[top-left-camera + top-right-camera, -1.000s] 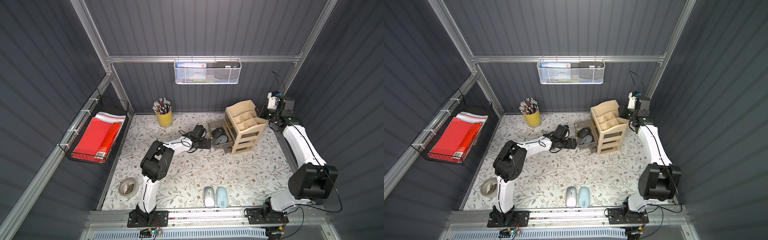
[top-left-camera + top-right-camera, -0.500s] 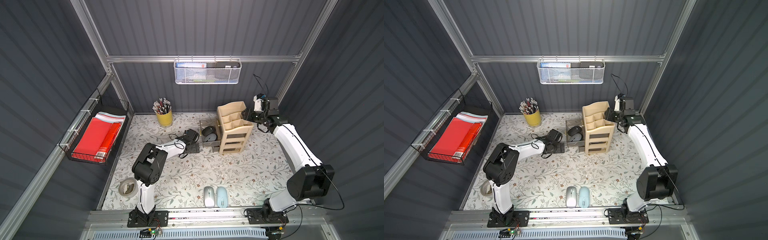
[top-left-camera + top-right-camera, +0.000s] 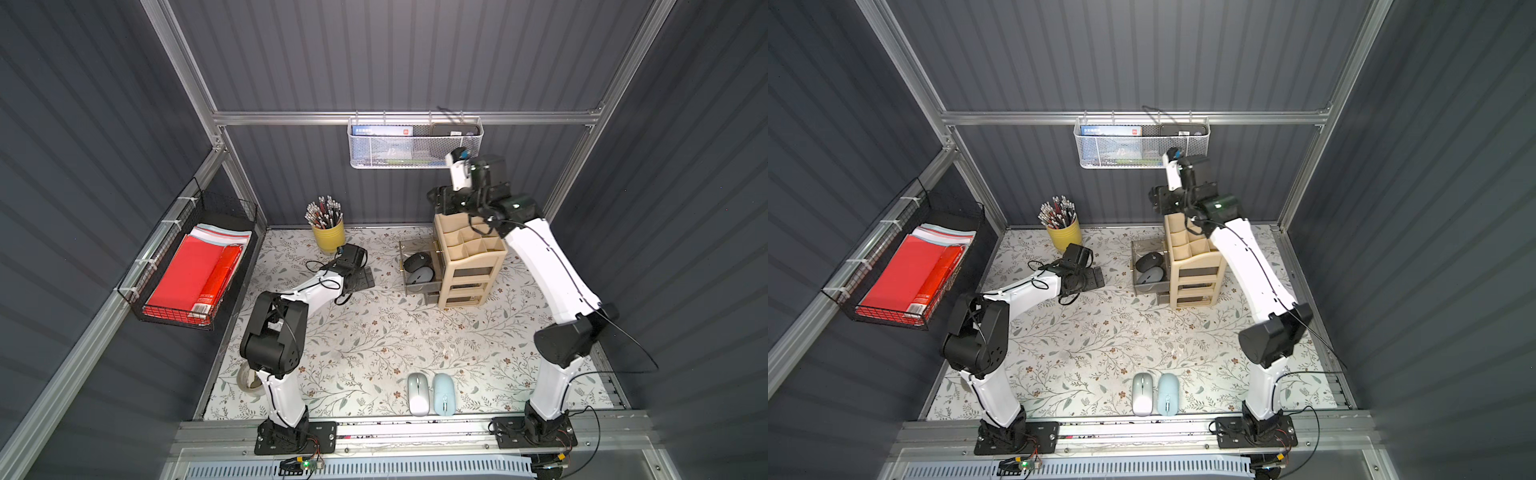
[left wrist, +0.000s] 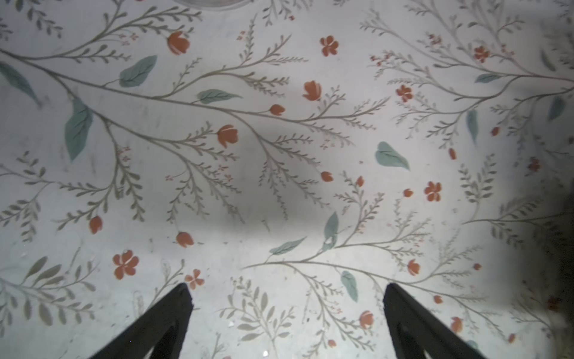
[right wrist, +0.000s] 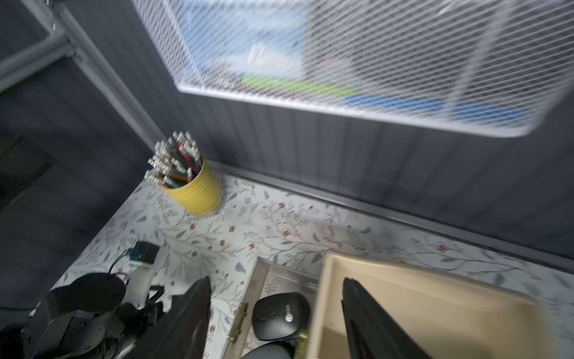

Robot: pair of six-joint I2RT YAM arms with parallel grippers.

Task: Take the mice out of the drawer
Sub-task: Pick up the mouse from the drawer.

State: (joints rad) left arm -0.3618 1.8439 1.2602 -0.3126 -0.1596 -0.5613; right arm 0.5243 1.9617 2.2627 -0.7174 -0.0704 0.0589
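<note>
A clear drawer (image 3: 402,261) stands pulled out of the beige organizer (image 3: 469,257). Two of the mice lie in it in both top views: a black one (image 3: 417,262) (image 3: 1149,262) and a dark grey one (image 3: 420,275) (image 3: 1151,275). The right wrist view looks down on the black mouse (image 5: 279,315) with its white logo. A silver-white mouse (image 3: 417,393) and a pale blue mouse (image 3: 444,393) lie side by side near the front edge. My left gripper (image 3: 365,278) (image 4: 285,286) is open and empty, low over the table left of the drawer. My right gripper (image 3: 438,203) (image 5: 276,279) hangs open and empty above the organizer's top.
A yellow cup of pencils (image 3: 328,232) stands at the back, left of the drawer. A white mesh basket (image 3: 415,143) hangs on the back wall close above my right wrist. A black wire basket with red folders (image 3: 195,266) hangs on the left wall. A tape roll (image 3: 249,378) lies front left.
The organizer with its open drawer slid left. My right gripper opened, left the organizer's far side and rose above its top. My left gripper drew back leftward from the drawer.
</note>
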